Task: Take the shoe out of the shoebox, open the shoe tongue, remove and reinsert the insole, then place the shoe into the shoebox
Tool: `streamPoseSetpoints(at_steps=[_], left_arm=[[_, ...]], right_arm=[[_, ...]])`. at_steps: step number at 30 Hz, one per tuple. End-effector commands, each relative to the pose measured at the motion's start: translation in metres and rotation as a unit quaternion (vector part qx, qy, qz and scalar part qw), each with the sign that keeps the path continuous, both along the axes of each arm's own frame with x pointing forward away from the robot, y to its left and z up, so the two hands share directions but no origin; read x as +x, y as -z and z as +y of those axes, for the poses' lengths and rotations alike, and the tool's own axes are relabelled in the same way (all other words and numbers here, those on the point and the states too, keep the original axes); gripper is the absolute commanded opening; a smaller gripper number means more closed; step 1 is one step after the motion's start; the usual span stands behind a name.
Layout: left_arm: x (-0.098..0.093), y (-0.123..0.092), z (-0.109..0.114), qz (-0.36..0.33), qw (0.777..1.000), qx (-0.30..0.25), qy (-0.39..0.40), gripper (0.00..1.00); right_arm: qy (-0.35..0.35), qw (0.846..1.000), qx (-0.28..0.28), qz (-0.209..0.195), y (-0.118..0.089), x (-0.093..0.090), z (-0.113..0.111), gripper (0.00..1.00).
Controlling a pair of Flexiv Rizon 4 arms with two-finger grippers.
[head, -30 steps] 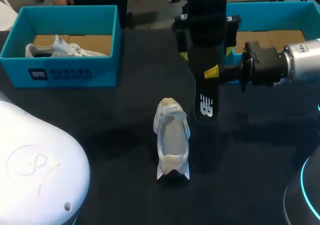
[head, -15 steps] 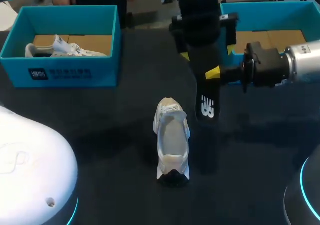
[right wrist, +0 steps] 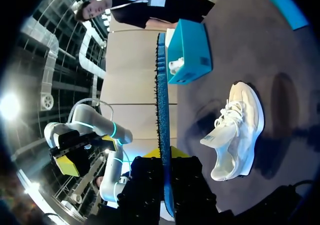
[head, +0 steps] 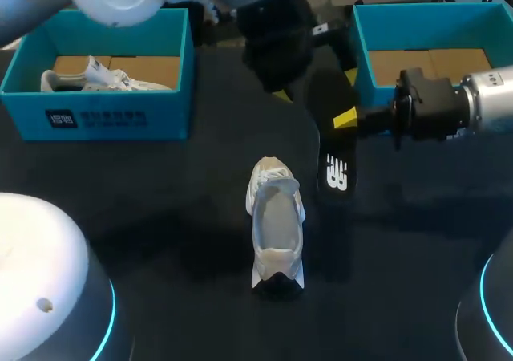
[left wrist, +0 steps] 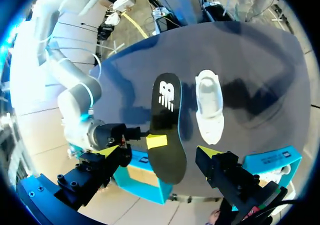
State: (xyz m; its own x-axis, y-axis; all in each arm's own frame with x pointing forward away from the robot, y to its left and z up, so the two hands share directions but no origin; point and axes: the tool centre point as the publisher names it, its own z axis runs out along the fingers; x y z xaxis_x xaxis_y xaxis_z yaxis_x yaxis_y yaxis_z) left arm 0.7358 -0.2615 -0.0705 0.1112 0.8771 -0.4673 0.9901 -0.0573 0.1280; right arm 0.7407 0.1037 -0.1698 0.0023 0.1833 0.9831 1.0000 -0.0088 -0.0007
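Left gripper point(left wrist: 159, 151) hovers over the flat black insole point(head: 334, 148), jaws wide apart and empty. Right gripper point(right wrist: 166, 162) is clamped on the insole's edge, holding it above the dark table point(head: 160, 192), just beside the white lace-up sneaker point(head: 276, 225).

Shoe point(head: 276, 225) sits midway on bench point(head: 160, 200), insole point(head: 335, 148) just to its right in right claw point(head: 346, 120), shoebox point(head: 96, 119) w/ another shoe point(head: 96, 78) at back left, 2nd shoebox point(head: 433, 10) at back right.
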Motion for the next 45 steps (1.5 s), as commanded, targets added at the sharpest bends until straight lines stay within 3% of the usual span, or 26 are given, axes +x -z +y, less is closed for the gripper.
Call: streamPoseSetpoints(at_steps=[1,7,21,26,39,45], left_arm=[[-0.008,0.001,0.026,-0.008,0.979,-0.203,0.034,1.0],[-0.013,-0.003,0.036,-0.005,0.958,-0.284,0.046,1.0],[-0.018,-0.002,0.052,0.009,0.91,-0.41,0.067,1.0],[-0.021,-0.004,0.053,-0.03,0.911,-0.399,0.096,1.0],[-0.021,-0.004,0.053,-0.03,0.911,-0.399,0.096,1.0],[-0.018,0.019,0.056,0.007,0.904,-0.424,0.05,1.0]], right_arm=[[0.001,1.0,-0.005,0.001,-0.004,-0.003,-0.004,0.0],[0.004,1.0,-0.008,0.002,-0.005,-0.006,-0.007,0.0],[-0.002,1.0,-0.009,0.01,-0.005,-0.008,-0.006,0.0],[-0.001,1.0,-0.009,0.012,-0.005,-0.008,-0.006,0.0],[-0.008,1.0,-0.017,0.025,-0.01,-0.01,-0.009,0.0],[0.019,0.999,-0.024,0.016,-0.021,-0.015,-0.023,0.0]])
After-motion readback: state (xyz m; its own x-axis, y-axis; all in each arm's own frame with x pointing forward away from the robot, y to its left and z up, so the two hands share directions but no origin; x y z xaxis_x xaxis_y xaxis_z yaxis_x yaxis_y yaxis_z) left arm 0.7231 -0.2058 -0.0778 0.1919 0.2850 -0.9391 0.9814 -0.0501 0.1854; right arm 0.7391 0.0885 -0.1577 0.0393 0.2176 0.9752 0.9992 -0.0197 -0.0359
